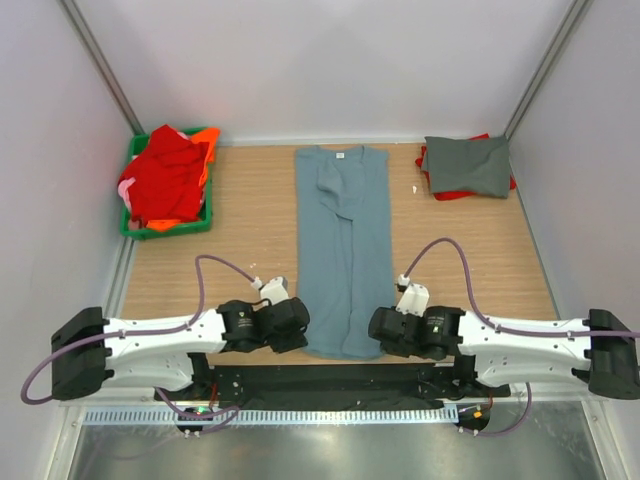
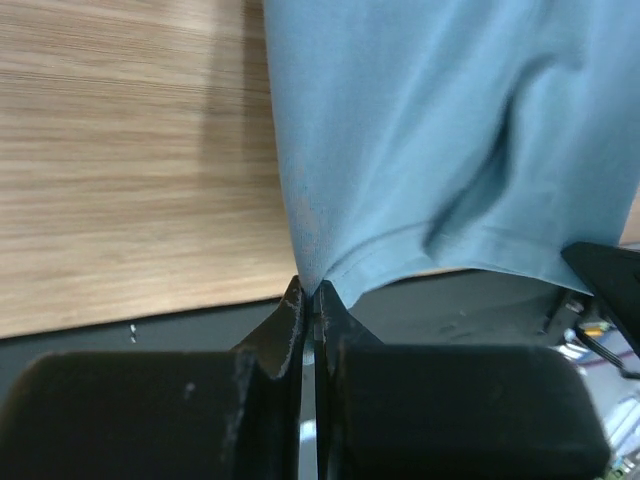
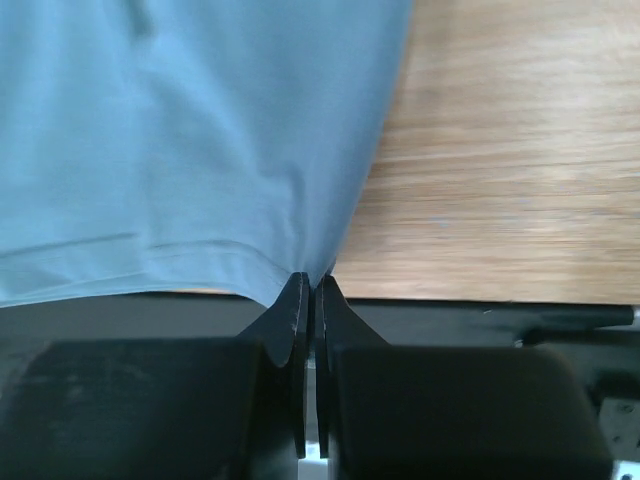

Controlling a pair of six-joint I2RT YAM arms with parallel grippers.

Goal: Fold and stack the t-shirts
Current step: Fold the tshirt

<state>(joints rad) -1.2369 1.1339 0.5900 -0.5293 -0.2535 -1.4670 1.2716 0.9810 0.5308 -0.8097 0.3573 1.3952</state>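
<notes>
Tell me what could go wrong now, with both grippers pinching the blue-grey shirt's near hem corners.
1. The left gripper and right gripper each hold only the tip of a hem corner of the blue-grey t-shirt; so thin a bite could slip when lifted.
2. The shirt's sides lie folded inward, rumpled near the collar; lifting the hem might let those flaps fall open, giving a crooked fold.

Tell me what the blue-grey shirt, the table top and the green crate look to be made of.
The blue-grey shirt: soft matte cloth; it creases and shows a stitched hem. The table top: wood or wood-look laminate, judging by streaked grain. The green crate: probably rigid plastic, smooth, evenly coloured.
</notes>
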